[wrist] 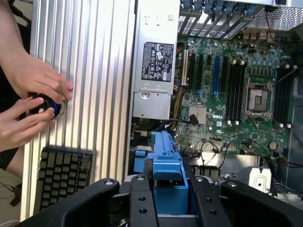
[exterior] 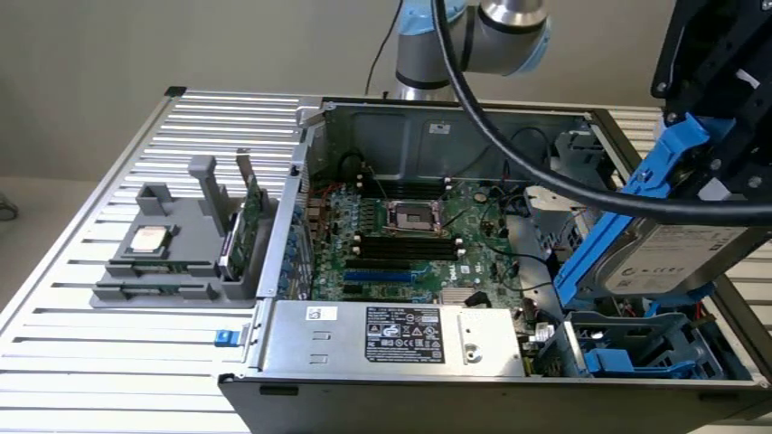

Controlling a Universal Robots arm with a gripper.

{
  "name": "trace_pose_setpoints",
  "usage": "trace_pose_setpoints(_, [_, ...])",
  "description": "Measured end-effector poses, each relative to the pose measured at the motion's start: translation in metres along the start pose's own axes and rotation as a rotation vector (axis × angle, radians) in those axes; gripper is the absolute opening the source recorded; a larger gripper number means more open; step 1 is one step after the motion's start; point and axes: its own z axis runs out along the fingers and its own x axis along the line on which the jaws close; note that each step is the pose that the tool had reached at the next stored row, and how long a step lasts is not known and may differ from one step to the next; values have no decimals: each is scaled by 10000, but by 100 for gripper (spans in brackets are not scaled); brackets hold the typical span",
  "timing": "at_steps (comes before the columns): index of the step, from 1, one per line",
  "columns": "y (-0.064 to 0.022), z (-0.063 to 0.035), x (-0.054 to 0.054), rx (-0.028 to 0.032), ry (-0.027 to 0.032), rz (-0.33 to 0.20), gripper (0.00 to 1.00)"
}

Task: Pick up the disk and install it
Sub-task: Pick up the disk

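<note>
The disk (exterior: 670, 258), a silver-grey drive with a white label in a blue plastic carrier, hangs tilted above the right side of the open computer case (exterior: 422, 136). My gripper (exterior: 706, 108) is shut on the carrier's upper end. In the wrist view the blue carrier (wrist: 166, 165) sits clamped between my two black fingers (wrist: 142, 201), with the gripper (wrist: 170, 201) looking down into the case. Below the disk, at the case's front right corner, is a drive bay (exterior: 639, 348) with blue carriers in it.
The motherboard (exterior: 410, 240) and the silver power supply (exterior: 399, 334) take up the case floor. A black cable (exterior: 531, 154) loops over the case. A grey fixture (exterior: 157, 271) on the slatted table holds a chip (exterior: 147, 240) and a green card (exterior: 248, 226). A person's hands (wrist: 33, 90) hold a small round object beside a keyboard (wrist: 61, 175).
</note>
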Motion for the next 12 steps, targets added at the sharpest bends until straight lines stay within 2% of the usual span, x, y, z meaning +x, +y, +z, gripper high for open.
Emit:
trace_pose_setpoints(7, [-92,2,163,0,-5,0,33])
trace_pose_setpoints(12, [-102,81,234,14,-25,124,33])
